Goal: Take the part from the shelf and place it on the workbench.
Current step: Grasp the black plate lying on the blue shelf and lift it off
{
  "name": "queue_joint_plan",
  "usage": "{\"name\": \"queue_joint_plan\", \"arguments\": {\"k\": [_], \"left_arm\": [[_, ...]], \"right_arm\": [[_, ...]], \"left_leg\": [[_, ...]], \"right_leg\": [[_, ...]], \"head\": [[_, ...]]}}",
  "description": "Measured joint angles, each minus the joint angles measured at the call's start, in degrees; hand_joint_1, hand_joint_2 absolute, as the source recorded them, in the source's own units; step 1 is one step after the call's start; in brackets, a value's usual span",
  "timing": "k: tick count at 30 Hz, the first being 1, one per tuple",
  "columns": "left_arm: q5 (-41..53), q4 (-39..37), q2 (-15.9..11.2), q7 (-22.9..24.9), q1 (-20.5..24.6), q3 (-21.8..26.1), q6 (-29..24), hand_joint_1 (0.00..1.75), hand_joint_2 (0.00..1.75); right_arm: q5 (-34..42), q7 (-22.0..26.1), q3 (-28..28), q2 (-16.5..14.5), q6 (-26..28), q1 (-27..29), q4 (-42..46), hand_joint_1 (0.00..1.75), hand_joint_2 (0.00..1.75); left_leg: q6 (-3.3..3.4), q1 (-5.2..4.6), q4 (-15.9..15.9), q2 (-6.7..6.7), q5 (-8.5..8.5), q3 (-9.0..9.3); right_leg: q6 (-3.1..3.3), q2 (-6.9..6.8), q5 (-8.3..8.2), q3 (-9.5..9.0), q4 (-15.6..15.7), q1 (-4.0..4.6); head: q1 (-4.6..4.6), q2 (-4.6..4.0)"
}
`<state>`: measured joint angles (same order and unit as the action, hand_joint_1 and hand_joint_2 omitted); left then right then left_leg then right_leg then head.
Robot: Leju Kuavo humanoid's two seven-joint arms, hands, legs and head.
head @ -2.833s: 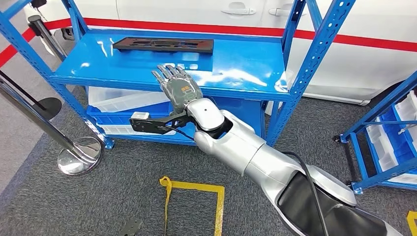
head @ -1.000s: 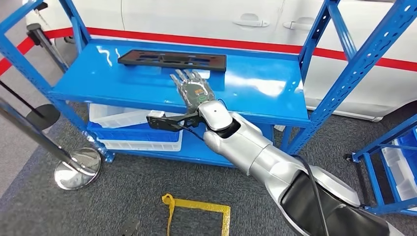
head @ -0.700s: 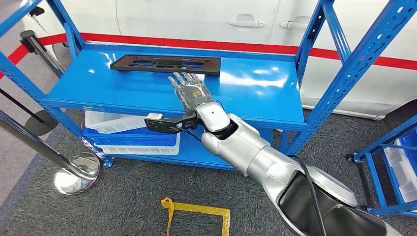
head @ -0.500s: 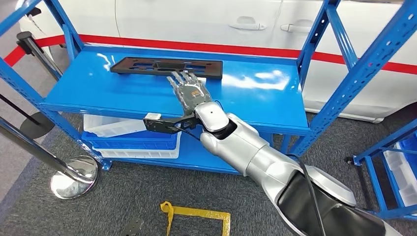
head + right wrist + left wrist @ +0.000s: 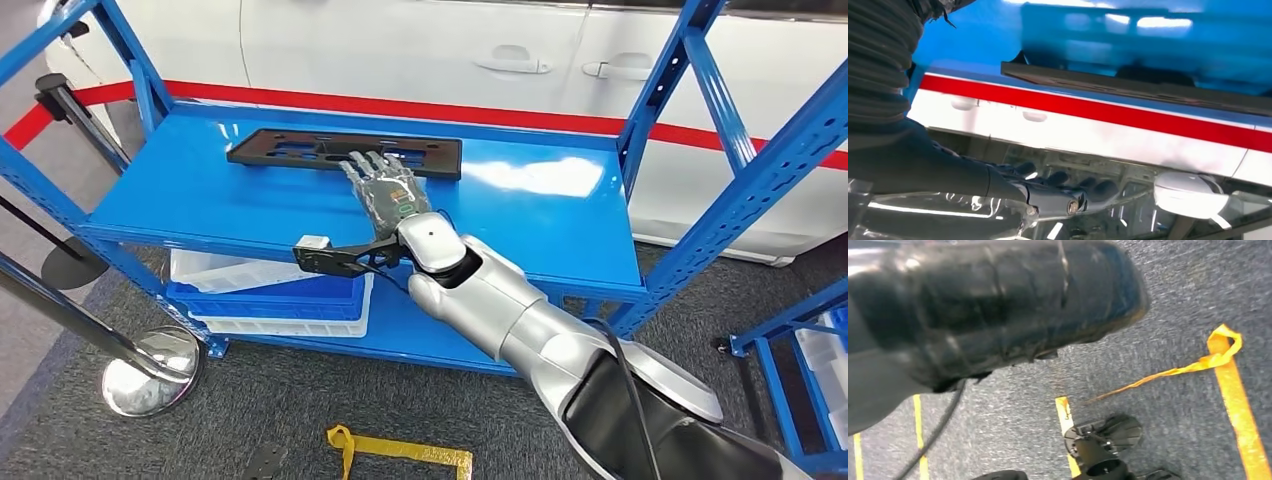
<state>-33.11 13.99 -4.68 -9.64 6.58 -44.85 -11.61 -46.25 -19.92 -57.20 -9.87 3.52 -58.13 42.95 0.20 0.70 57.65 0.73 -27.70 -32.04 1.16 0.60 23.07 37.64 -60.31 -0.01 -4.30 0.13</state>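
Since the earliest frame, the right hand (image 5: 385, 190) has advanced across the shelf (image 5: 250, 200) from its front edge to the part (image 5: 300, 152), and the camera has shifted with it. This flat black part, a perforated panel, lies flat on the blue top shelf toward its rear edge. The right hand is palm-down with its fingers (image 5: 362, 166) spread and extended; their tips reach the part's front edge, holding nothing. In the right wrist view the part's edge (image 5: 1128, 87) runs across the picture with the dark fingers (image 5: 1058, 192) apart from it.

Around it: a white car body (image 5: 400, 45) with a red stripe behind the shelf, translucent bins (image 5: 265, 290) on the lower shelf, a chrome stanchion base (image 5: 150, 357) on the grey carpet, and yellow floor tape (image 5: 400, 447). A blue upright (image 5: 660, 85) stands right of the part. Whether the left hand is spread or closed cannot be told.
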Motion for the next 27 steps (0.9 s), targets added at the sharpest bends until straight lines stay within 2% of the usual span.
{"name": "queue_joint_plan", "arguments": {"k": [2,4,5,7,8,9,10,12,13,14,16,18,19,20,22,23,24,25,27], "left_arm": [[-0.01,-0.01,-0.01,0.01,0.11,0.00,-0.10,0.00,0.00],[-0.01,-0.01,0.03,0.01,0.12,0.00,-0.14,0.00,0.00],[-0.01,-0.01,0.06,0.00,0.16,0.00,-0.15,0.00,0.00],[-0.03,-0.01,0.13,0.00,0.16,-0.01,-0.16,0.00,0.00],[-0.07,-0.01,0.13,0.01,0.08,-0.02,-0.17,0.00,0.00],[-0.10,-0.01,0.12,0.02,-0.05,-0.02,-0.19,0.00,0.00],[-0.14,-0.02,0.11,0.04,-0.16,-0.02,-0.19,0.00,0.00],[-0.16,-0.03,0.11,0.08,-0.24,-0.02,-0.19,0.00,0.00],[-0.16,-0.04,0.11,0.11,-0.23,-0.02,-0.18,0.00,0.00],[-0.17,-0.05,0.11,0.14,-0.17,-0.02,-0.16,0.00,0.00],[-0.21,-0.07,0.11,0.21,-0.16,-0.02,-0.11,0.00,0.00],[-0.15,-0.08,0.13,0.32,-0.32,-0.02,0.12,0.00,0.00],[-0.02,-0.08,0.14,0.48,-0.41,-0.03,0.35,0.00,0.00],[0.14,-0.09,0.12,0.71,-0.45,-0.03,0.58,0.00,0.00],[0.50,-0.14,0.00,1.16,-0.50,-0.05,0.92,0.00,0.00],[0.61,-0.19,-0.08,1.30,-0.58,-0.05,0.99,0.00,0.00],[0.71,-0.24,-0.14,1.42,-0.71,-0.06,1.05,0.00,0.00],[0.77,-0.29,-0.19,1.64,-0.86,-0.07,1.12,0.00,0.00],[0.84,-0.37,-0.37,2.54,-1.10,-0.08,1.24,0.00,0.00]], "right_arm": [[-0.09,-0.02,0.00,-0.06,0.02,0.01,0.01,0.00,1.75],[-0.11,-0.03,0.00,-0.15,0.03,-0.08,0.03,0.00,1.75],[-0.12,-0.02,0.00,-0.22,0.03,-0.12,0.04,0.00,1.75],[-0.21,0.01,0.00,-0.28,-0.02,-0.05,0.01,0.00,1.75],[-0.27,-0.01,0.00,-0.29,-0.05,0.09,-0.02,0.00,1.75],[-0.36,-0.03,0.00,-0.29,-0.08,0.23,-0.04,0.00,1.75],[-0.46,-0.05,0.00,-0.29,-0.10,0.33,-0.07,0.00,1.75],[-0.72,-0.09,0.00,-0.29,-0.12,0.37,-0.10,0.00,1.75],[-0.82,-0.11,0.00,-0.27,-0.15,0.34,-0.13,0.00,1.75],[-0.90,-0.13,0.00,-0.24,-0.20,0.32,-0.14,0.00,1.75],[-1.01,-0.17,0.00,-0.18,-0.31,0.34,-0.21,0.00,1.75],[-1.16,-0.21,0.00,-0.16,-0.35,0.39,-0.25,0.00,1.75],[-1.27,-0.21,0.00,-0.15,-0.35,0.37,-0.26,0.00,1.75],[-1.38,-0.21,0.00,-0.14,-0.36,0.37,-0.27,0.00,1.75],[-1.57,-0.20,0.00,-0.08,-0.38,0.58,-0.37,0.00,1.75],[-1.63,-0.20,0.00,-0.01,-0.40,0.77,-0.45,0.00,1.75],[-1.69,-0.20,0.00,0.09,-0.42,0.96,-0.55,0.00,1.75],[-1.75,-0.20,0.00,0.20,-0.43,1.07,-0.61,0.00,1.75],[-1.92,-0.25,0.00,0.34,-0.50,1.11,-0.68,0.00,1.75]], "left_leg": [[-0.67,0.15,-0.07,-0.06,-0.29,0.08],[-1.24,0.25,1.94,-0.25,-1.41,-0.69],[-1.43,0.29,4.61,-0.33,-2.42,-2.07],[-1.69,0.31,12.03,-0.38,-4.45,-6.60],[-1.75,0.31,14.81,-0.38,-4.67,-8.74],[-1.72,0.31,15.84,-0.38,-3.93,-10.09],[-1.60,0.29,14.72,-0.38,-2.13,-10.38],[-1.06,0.16,7.71,-0.39,2.84,-8.21],[-0.76,-0.03,4.17,-0.39,4.47,-6.73],[-0.47,-0.22,1.71,-0.40,5.10,-5.61],[-0.03,-0.55,0.13,-0.37,4.53,-4.73],[0.35,-0.31,-0.54,-0.37,4.37,-4.25],[0.57,-0.17,-0.88,-0.40,4.33,-3.89],[0.79,-0.02,-1.16,-0.43,4.26,-3.50],[1.15,-0.04,-1.25,-0.46,3.86,-3.00],[1.22,-0.03,-1.21,-0.46,3.61,-2.79],[1.21,-0.01,-1.11,-0.44,3.33,-2.56],[1.13,0.05,-0.95,-0.39,3.00,-2.32],[0.74,0.24,-0.37,-0.29,2.12,-1.81]], "right_leg": [[0.55,0.10,0.45,-0.37,0.68,0.08],[1.15,0.11,0.75,-1.12,1.15,-0.16],[1.44,0.06,0.95,-1.55,1.30,-0.22],[1.86,0.01,1.45,-2.13,1.34,-0.05],[1.96,0.02,1.71,-2.40,1.33,0.05],[2.02,0.07,1.99,-2.71,1.31,0.14],[2.04,0.14,2.29,-3.08,1.28,0.21],[1.93,0.24,2.99,-3.98,1.26,0.31],[1.76,0.28,3.33,-4.32,1.24,0.41],[1.54,0.30,3.59,-4.49,1.27,0.47],[1.04,0.31,3.90,-4.58,1.40,0.55],[0.54,0.24,4.41,-4.54,1.12,0.51],[0.28,0.20,5.12,-4.07,-0.03,0.49],[0.01,0.16,6.27,-2.94,-2.39,0.44],[-0.43,0.10,8.90,1.04,-9.58,0.20],[-0.61,0.09,9.49,3.04,-12.62,0.02],[-0.79,0.07,9.03,4.31,-13.93,-0.19],[-0.93,0.04,7.54,4.53,-13.12,-0.42],[-1.13,0.00,3.07,2.62,-6.97,-0.83]], "head": [[0.04,0.00],[-0.06,0.00],[-0.12,0.00],[-0.20,0.00],[-0.20,0.00],[-0.21,0.00],[-0.20,0.00],[-0.19,0.00],[-0.16,0.00],[-0.14,0.00],[-0.09,0.00],[-0.05,0.00],[-0.03,0.00],[-0.01,0.00],[0.00,0.00],[-0.02,0.00],[0.00,0.00],[0.00,0.00],[0.00,0.00]]}}
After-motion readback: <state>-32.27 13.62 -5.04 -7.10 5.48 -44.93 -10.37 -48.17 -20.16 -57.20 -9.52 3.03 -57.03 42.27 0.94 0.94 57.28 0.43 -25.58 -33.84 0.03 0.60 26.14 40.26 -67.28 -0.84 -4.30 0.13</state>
